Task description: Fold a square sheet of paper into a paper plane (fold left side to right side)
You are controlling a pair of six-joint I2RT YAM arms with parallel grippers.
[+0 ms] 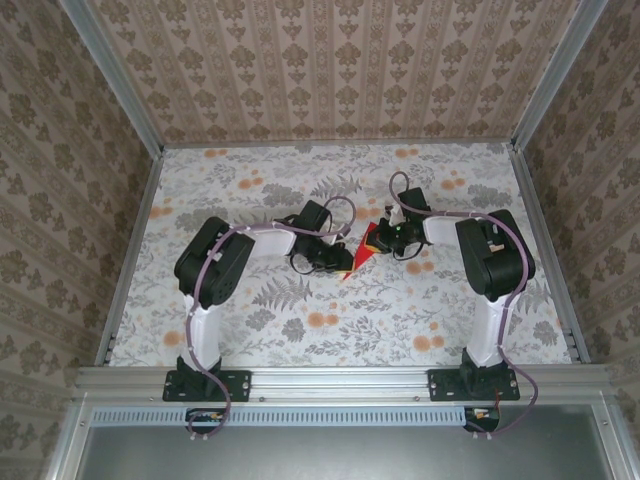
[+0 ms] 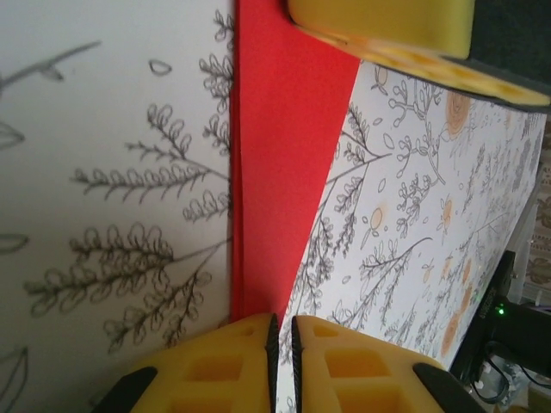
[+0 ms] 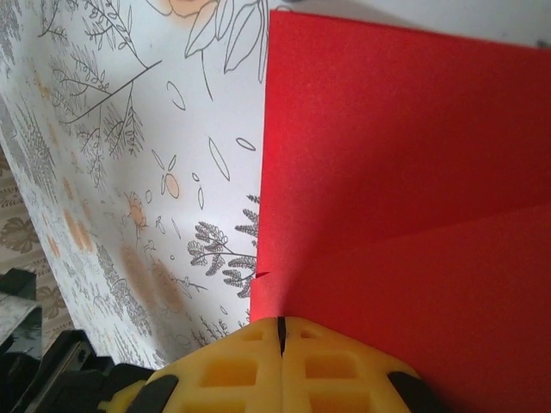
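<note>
With my left hand [image 2: 281,331] part open at the opposite end, my right hand [image 3: 281,331] pinches the paper [image 3: 387,155], seemingly holding its layers aligned for creasing.

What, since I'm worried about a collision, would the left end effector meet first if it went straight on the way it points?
Probably the right end effector, whose yellow fingers sit straight ahead across the red paper; depth is unclear.

No readable txt, labels or nos. (checked all 3 views).
</note>
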